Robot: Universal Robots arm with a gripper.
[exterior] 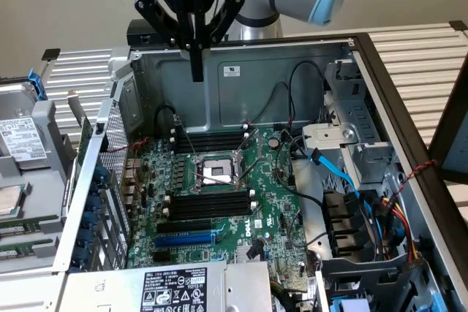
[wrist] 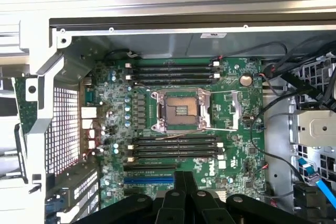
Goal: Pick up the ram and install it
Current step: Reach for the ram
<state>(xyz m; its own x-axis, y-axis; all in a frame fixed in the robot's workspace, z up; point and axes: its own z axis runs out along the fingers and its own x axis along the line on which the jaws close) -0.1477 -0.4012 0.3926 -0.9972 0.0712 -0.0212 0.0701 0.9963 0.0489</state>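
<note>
Above the open computer case (exterior: 248, 100), the gripper (exterior: 197, 74) hangs with its fingers pressed together.

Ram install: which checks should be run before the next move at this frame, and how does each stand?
1. Tool holds ram: not ok; it is shut with nothing in it.
2. Ram located: cannot tell; a green board stands just outside the case, on the exterior view's left.
3. Slots free: ok; none holds a stick.
4. Slot latches open: cannot tell.
5. Tool clear of motherboard: ok; it hangs well above it.
</note>
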